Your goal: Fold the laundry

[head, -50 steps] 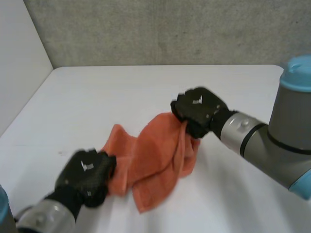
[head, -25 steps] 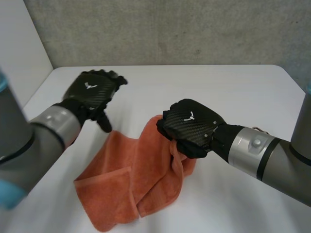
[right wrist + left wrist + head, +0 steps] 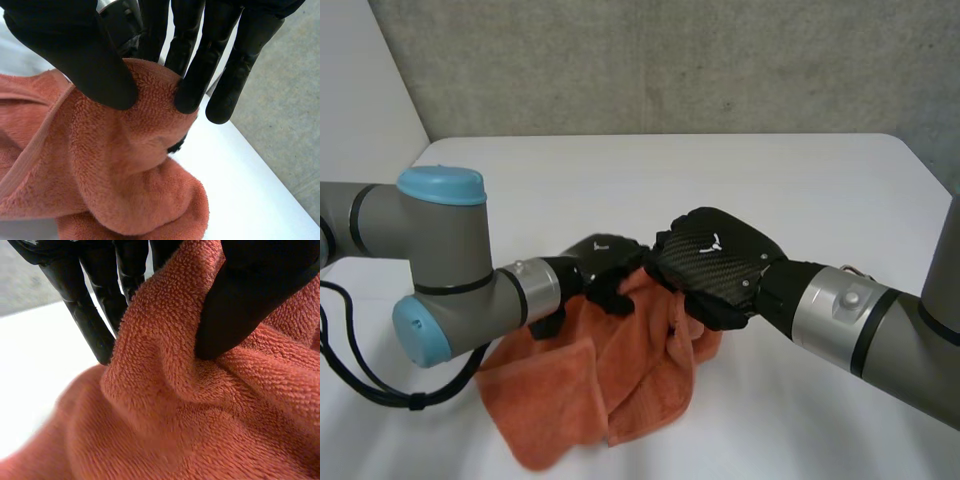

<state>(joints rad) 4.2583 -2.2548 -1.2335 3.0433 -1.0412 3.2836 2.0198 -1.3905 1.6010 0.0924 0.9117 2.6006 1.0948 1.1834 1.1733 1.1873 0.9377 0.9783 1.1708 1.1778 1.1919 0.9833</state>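
An orange towel (image 3: 610, 385) lies crumpled mid-table, its upper part bunched and lifted. My left hand (image 3: 603, 265) reaches in from the left to that raised bunch, right beside my right hand (image 3: 715, 262). In the left wrist view the left hand (image 3: 240, 295) has its thumb pressed into the towel (image 3: 175, 405), with the fingers (image 3: 95, 320) behind the fold, pinching it. In the right wrist view my right hand (image 3: 85, 55) pinches the top of the towel (image 3: 125, 165) between thumb and fingers (image 3: 192, 80).
The white table (image 3: 740, 180) stretches bare behind and to the right of the towel. My left arm's elbow (image 3: 440, 260) hangs over the table's left side. A grey wall (image 3: 670, 60) stands behind the far edge, and a white wall (image 3: 360, 120) on the left.
The left hand was raised and open at the far left; it has swung in to the towel's top beside the right hand and closed on it. The right hand barely moved.
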